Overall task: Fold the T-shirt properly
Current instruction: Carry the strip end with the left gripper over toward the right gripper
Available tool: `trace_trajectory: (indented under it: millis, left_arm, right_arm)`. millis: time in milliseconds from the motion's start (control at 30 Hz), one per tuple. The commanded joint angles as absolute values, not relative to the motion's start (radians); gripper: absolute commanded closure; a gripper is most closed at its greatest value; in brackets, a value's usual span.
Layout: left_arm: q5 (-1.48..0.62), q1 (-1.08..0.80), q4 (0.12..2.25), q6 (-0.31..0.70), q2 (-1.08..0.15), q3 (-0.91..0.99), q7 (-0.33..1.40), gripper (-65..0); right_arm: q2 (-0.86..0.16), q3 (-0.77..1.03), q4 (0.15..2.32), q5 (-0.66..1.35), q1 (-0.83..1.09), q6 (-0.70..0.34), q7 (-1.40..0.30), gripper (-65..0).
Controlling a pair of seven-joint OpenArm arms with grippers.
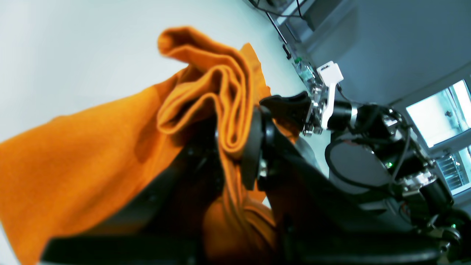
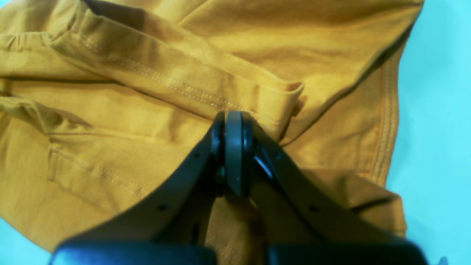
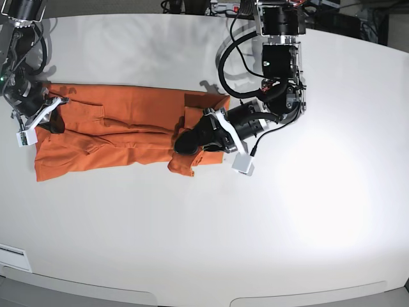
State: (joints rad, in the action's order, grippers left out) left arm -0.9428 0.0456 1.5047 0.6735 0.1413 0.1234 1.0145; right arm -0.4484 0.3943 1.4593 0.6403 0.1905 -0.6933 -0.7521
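The orange T-shirt (image 3: 115,137) lies folded lengthwise as a long band across the left half of the white table. At its right end my left gripper (image 3: 184,143) is shut on bunched layers of the fabric. The left wrist view shows those folds (image 1: 220,95) squeezed between the black fingers of the left gripper (image 1: 235,143). At the shirt's left end my right gripper (image 3: 52,118) is at the cloth, well above the table. In the right wrist view the right gripper (image 2: 233,117) has its fingers pressed together at a stitched hem of the T-shirt (image 2: 147,110), with cloth passing between them.
The white table (image 3: 255,243) stretches bare to the right and front. Cables and equipment (image 3: 223,7) sit along the back edge. A white label (image 3: 13,256) lies at the front left corner. A bottle (image 1: 303,70) stands far off in the left wrist view.
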Motion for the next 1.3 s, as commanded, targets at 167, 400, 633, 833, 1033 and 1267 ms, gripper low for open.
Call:
trace_trajectory:
  millis: [167,400,633,833,1033,1267]
  left_arm:
    - [-0.989,0.064,1.523,0.681,0.157,0.118,0.987,-18.4]
    - [-1.060,0.064,1.523,0.681,0.157,0.118,0.987,-37.3]
    - [-1.058,0.064,1.523,0.681,0.157,0.118,0.987,-25.5]
    - [-0.885,0.064,1.523,0.637,0.157,0.118,0.954,0.0]
    - [-0.640,0.064,1.511,0.517,0.157,0.118,0.872,0.0]
    - [-0.578,0.062,1.439,0.476,0.157,0.118,0.861,0.0]
  right_arm:
    - [-0.466,0.398,1.469,0.632,0.188,-0.698,-0.784,0.0]
    - [-0.466,0.398,1.469,0.632,0.188,-0.698,-0.785,0.0]
    - [-0.466,0.398,1.469,0.632,0.188,-0.698,-0.790,0.0]
    - [-0.466,0.398,1.471,0.657,0.188,-0.698,-0.795,0.0]
    - [-0.466,0.398,1.471,0.711,0.187,-0.698,-0.809,0.0]
    - [-0.469,0.400,1.551,0.710,0.187,-0.698,-0.808,0.0]
